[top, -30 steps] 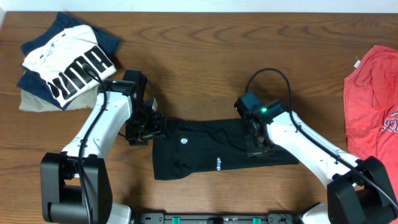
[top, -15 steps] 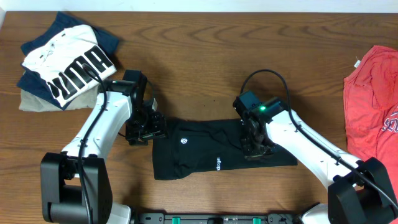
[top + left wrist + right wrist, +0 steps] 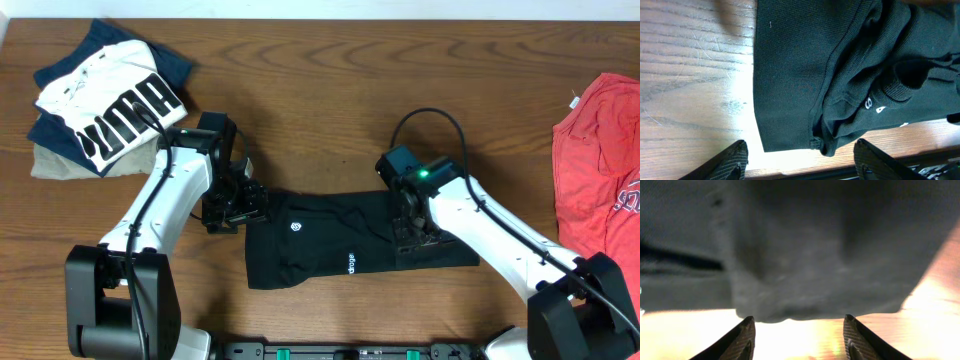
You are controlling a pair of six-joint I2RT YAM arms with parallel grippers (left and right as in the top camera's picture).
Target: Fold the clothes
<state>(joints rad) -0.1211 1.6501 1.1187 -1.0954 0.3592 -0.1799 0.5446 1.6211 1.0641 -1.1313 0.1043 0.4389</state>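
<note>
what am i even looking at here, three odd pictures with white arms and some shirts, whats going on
This is a two-armed robot at a wooden table. The wide picture comes from a camera fixed above. The two close-ups come from a camera on each wrist, looking past that arm's two-finger tool. A black T-shirt lies in the middle and looks partly folded. The left tool is at its left edge and the right tool is over its right end. Both are open and hold nothing. A white PUMA shirt lies at the far left, a red shirt at the right edge.
</note>
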